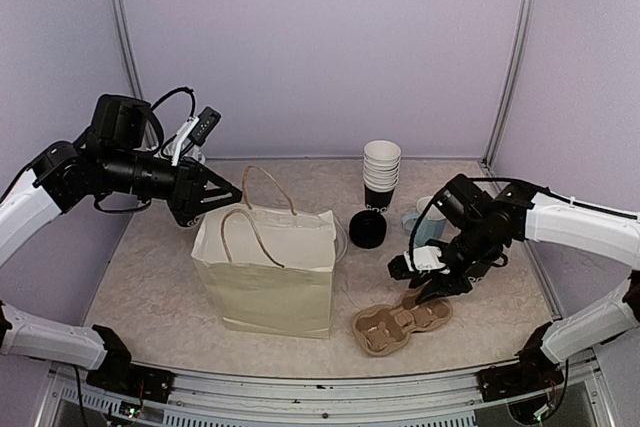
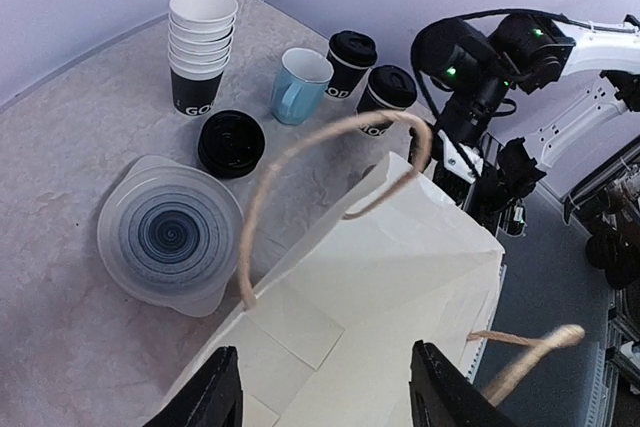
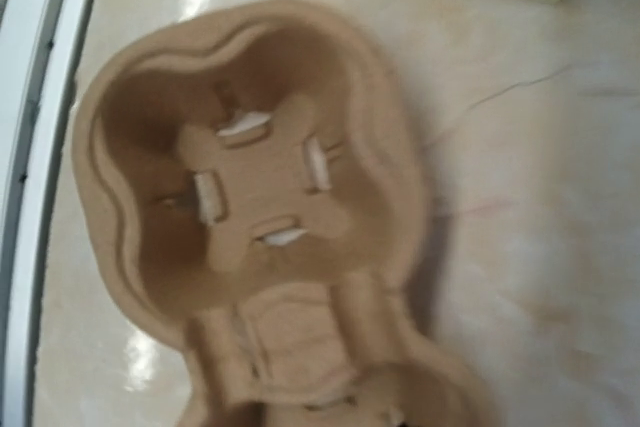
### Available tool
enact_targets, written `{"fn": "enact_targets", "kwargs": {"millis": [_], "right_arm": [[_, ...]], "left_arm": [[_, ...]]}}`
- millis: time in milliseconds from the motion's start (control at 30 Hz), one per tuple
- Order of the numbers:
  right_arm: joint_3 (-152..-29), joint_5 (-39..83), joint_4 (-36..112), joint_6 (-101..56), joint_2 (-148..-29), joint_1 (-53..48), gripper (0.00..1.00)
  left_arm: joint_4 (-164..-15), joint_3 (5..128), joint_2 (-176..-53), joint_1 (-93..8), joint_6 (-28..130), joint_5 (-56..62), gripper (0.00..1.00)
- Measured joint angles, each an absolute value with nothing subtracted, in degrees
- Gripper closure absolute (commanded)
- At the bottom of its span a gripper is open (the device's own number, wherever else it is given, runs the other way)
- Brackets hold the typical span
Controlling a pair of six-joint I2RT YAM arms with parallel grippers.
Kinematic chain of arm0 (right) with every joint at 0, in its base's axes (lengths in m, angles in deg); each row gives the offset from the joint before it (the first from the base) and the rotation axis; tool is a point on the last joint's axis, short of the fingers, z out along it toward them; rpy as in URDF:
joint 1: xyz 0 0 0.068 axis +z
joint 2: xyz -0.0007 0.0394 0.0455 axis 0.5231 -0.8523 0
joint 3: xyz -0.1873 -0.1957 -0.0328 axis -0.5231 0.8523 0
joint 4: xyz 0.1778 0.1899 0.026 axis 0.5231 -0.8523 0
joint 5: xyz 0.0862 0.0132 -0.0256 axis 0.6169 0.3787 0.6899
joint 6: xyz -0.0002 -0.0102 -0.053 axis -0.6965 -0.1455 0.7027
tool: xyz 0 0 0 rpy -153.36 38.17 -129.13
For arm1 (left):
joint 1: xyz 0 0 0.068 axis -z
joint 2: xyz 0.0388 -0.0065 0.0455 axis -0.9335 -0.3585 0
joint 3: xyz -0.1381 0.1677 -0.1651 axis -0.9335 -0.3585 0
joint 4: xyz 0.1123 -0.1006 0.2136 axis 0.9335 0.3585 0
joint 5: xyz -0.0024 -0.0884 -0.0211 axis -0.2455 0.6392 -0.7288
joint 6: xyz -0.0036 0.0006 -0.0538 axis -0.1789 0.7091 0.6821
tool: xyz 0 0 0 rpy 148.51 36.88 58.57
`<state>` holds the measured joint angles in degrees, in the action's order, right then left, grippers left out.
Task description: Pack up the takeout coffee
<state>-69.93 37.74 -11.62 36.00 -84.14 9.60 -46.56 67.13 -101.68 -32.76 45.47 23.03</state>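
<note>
Takeout coffee (image 2: 351, 62) stood upright with its lid on, on the right part of the table (image 1: 150, 287). A second lidded cup (image 2: 387, 99) stood just beside it, and the light blue mug (image 2: 298, 85) was on its other side. Both coffees were outside the paper bag (image 1: 265, 272), well apart from it.

Bag was upright, mouth open, left of centre. Left gripper (image 2: 325, 377) hung over the bag's mouth near a rope handle (image 2: 300, 162), fingers apart.

Brown pulp cup carrier (image 1: 400, 325) lay flat just right of the bag's front. Right gripper (image 1: 428, 292) was low at the carrier's right end. Its wrist view showed only carrier sockets, no fingers, so whether its jaws were apart or together couldn't be told.

Further back: stack of paper cups (image 1: 381, 172), black lids (image 1: 367, 229), clear round lid (image 2: 170, 232).
</note>
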Motion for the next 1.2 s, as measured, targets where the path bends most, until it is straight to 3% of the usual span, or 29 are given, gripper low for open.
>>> {"fn": "enact_targets", "kwargs": {"millis": [700, 933, 1100, 1200], "right_arm": [[-68.88, 33.65, -9.2, 41.11, -92.99, 14.5, 0.57], [-67.05, 30.55, -6.4, 41.59, -93.38, 16.34, 0.61], [-66.63, 29.19, -4.87, 41.27, -93.65, 17.1, 0.72], [-66.63, 29.0, -4.37, 40.92, -93.71, 17.21, 0.72]], "left_arm": [[-44.11, 67.31, -100.74, -34.58, 42.43, 21.43, 0.43], [-43.91, 67.31, -100.0, -34.58, 42.43, 21.06, 0.43], [-43.91, 67.31, -99.82, -34.62, 42.45, 20.91, 0.43], [-43.91, 67.31, -99.82, -34.84, 42.45, 20.8, 0.43]]}}
